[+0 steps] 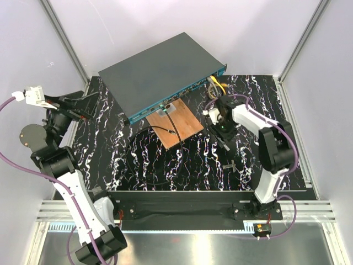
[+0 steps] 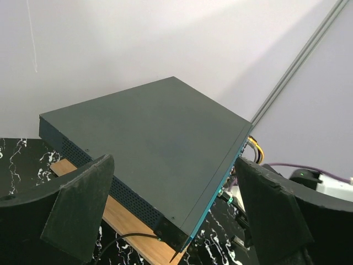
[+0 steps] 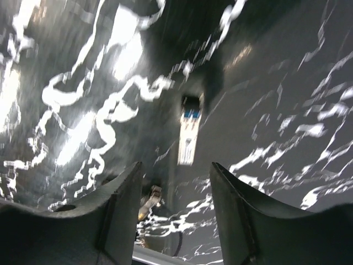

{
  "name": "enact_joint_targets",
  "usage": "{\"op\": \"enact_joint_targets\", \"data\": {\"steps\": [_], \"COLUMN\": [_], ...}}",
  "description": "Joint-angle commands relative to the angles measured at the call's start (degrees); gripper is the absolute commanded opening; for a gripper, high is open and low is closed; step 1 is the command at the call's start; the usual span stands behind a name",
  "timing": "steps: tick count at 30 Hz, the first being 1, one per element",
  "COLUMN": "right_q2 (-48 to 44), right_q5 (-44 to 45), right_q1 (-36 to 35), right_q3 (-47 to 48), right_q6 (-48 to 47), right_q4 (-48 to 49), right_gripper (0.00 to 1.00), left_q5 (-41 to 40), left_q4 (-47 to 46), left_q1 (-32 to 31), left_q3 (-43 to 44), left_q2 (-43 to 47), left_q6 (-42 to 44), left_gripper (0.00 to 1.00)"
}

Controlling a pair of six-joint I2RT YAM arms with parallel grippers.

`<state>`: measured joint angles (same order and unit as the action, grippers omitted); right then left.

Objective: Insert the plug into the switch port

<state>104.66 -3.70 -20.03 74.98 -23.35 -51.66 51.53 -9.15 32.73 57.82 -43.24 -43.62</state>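
Currently: left pincer (image 2: 174,163), mine, jaws wide, empty, held left of the switch (image 2: 154,143). Right pincer (image 3: 176,165), fingers parted, gripping nothing, poised above the plug (image 3: 188,138), which lies on the marbled mat (image 3: 83,110). Switch: rear of mat, teal front edge over a brown board (image 1: 177,128).

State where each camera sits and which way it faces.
Top external: above, behind the robot, facing down on the table and switch; both arms show.
Left wrist: on the left arm, facing across the switch's top; the open left gripper frames it.
Right wrist: facing down at the plug on the table; the open right gripper shows.
Top and left wrist share the switch.
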Motion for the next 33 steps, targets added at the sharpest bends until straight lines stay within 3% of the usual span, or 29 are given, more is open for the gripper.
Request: {"op": "enact_joint_targets", "data": {"steps": [1, 13, 17, 18, 23, 27, 33], "right_q2": [5.45, 15.04, 16.19, 16.01, 7.94, -2.25, -16.14], "right_q5": [0.45, 2.04, 0.98, 0.46, -4.55, -11.04, -14.05], "right_q1": [-0.09, -0.01, -0.10, -0.10, -0.10, -0.09, -0.10], "right_q3": [6.31, 13.17, 13.00, 12.56, 5.81, 1.75, -1.85], "right_q6": [-0.55, -1.34, -1.26, -1.26, -1.08, -2.48, -3.89], "right_q4": [-1.78, -3.18, -4.33, -4.85, -5.29, -8.27, -13.20], "right_gripper": [0.58, 0.53, 0.39, 0.26, 0.00, 0.00, 0.00], "left_q5": [2.00, 1.56, 1.82, 1.82, 2.17, 2.26, 3.40], "left_q4": [-2.19, -3.95, -4.39, -4.48, -3.33, -3.60, -4.12], "left_q1": [0.05, -0.12, -0.12, -0.12, -0.04, -0.12, -0.47], "left_q3": [1.59, -0.08, -0.17, -0.17, 1.59, 3.17, 4.40], "left_q2": [0.26, 0.00, 0.18, 0.26, -0.09, -0.79, -1.76], "left_q6": [2.48, 1.08, 1.34, 1.60, 1.87, 0.38, -1.30], "left_gripper": [0.96, 0.96, 0.96, 0.96, 0.97, 0.97, 0.97]}}
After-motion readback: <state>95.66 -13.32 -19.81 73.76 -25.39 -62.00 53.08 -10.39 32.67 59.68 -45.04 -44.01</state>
